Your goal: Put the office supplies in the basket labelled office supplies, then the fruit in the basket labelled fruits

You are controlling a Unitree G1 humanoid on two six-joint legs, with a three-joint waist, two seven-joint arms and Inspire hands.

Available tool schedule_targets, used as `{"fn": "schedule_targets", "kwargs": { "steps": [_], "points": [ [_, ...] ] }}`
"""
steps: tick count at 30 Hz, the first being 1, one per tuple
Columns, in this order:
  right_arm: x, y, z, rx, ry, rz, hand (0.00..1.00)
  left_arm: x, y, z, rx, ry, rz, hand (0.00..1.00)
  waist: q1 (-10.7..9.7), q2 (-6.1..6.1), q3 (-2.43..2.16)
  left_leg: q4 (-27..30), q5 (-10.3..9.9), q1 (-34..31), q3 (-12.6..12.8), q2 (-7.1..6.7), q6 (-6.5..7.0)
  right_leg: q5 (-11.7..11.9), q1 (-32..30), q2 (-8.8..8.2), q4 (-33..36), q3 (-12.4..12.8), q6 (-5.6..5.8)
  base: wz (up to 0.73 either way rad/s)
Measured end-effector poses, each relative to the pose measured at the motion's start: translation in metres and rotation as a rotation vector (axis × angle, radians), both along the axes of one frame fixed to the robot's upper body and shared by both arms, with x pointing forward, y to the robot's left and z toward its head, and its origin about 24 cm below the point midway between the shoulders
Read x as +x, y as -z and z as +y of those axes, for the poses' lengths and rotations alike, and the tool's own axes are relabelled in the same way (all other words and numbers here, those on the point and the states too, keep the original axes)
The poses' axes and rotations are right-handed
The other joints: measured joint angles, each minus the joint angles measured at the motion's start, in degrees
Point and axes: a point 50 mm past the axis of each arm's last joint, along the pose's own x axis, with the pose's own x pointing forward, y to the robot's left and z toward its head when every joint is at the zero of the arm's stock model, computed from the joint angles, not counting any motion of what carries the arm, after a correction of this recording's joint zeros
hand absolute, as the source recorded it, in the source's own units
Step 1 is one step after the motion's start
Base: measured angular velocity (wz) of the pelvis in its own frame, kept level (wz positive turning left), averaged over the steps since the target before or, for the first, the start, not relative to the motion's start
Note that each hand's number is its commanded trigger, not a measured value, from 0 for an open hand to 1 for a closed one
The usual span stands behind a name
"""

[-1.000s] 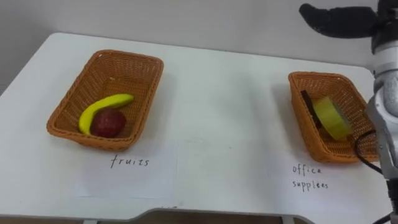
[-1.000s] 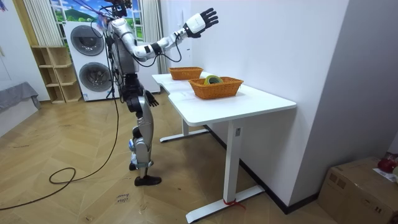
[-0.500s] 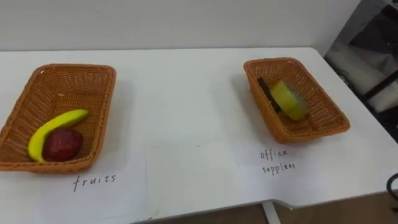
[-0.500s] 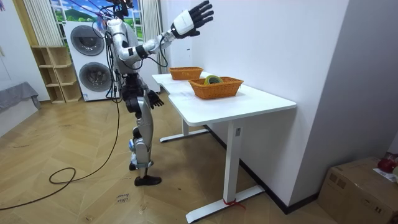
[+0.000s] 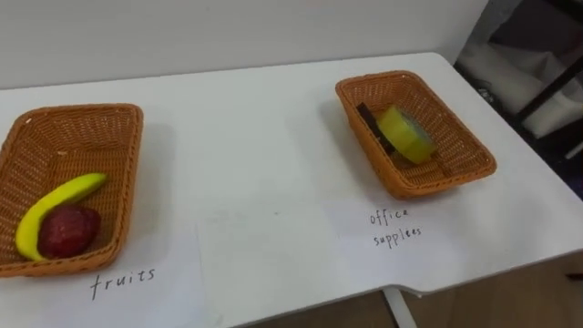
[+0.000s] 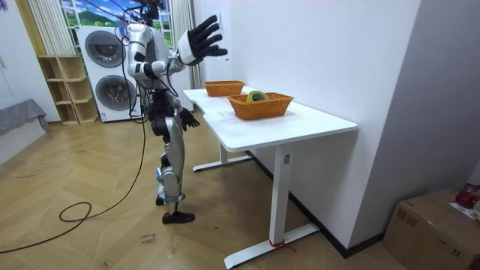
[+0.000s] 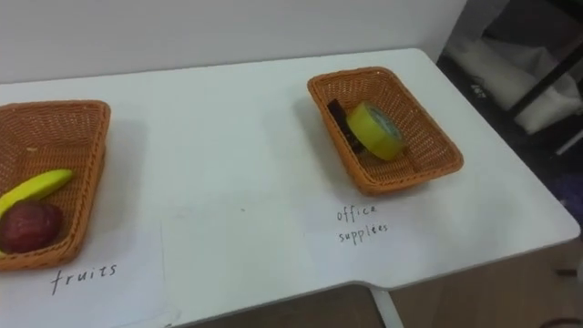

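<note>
1. Now banana (image 5: 55, 205) & red fruit (image 5: 66, 230) lie touching in L basket (image 5: 77, 111).
2. Tape (image 5: 407, 135) sits in R basket (image 5: 474, 146).
3. R hand (image 6: 199, 41) up high, spread wide, holds nothing.
4. L hand (image 6: 185, 119) low by hip; can't tell its grip.

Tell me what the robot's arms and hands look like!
The right hand is black, with long thin fingers, and there is a white part at its wrist. The arm behind it is silver-grey metal with darker bits at the joints. The left hand looks dark as well, but it is too small in the room view to tell more.
</note>
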Motion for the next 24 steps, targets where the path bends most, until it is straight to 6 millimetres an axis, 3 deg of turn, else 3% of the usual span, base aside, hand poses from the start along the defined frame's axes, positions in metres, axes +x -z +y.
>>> {"fn": "schedule_targets", "kwargs": {
  "steps": [6,14,19,24],
  "points": [
    [-0.024,0.041,-0.002,0.204,0.123,0.041,0.00,0.000,-0.001,0.001,0.022,-0.025,-0.008,0.00,0.19,-0.48,0.09,-0.03,-0.07,0.09,0.01,0.03,-0.11,-0.19,0.19,0.03,-0.08,-0.15,-0.02,0.02],
    [-0.059,0.114,-0.008,0.468,0.313,0.220,0.00,0.002,0.000,0.000,0.016,-0.047,-0.018,0.00,0.42,0.21,0.08,-0.25,-0.10,0.43,-0.15,0.02,-0.14,-0.42,0.40,0.05,-0.05,0.21,0.04,0.00],
    [-0.091,0.158,-0.001,0.627,0.428,0.340,0.00,0.000,0.001,-0.004,0.005,-0.054,-0.016,0.00,0.23,1.40,0.04,-0.24,-0.28,0.45,-0.23,0.00,-0.16,-0.69,0.43,0.04,-0.04,0.38,0.09,0.01],
    [-0.129,0.201,0.022,0.750,0.532,0.505,0.00,-0.002,0.002,-0.008,-0.008,-0.077,-0.020,0.00,0.37,2.39,-0.38,-0.18,-0.35,0.88,-0.64,0.04,-0.27,-1.27,0.80,-0.02,0.15,-0.01,0.00,0.04]
  ]
}}
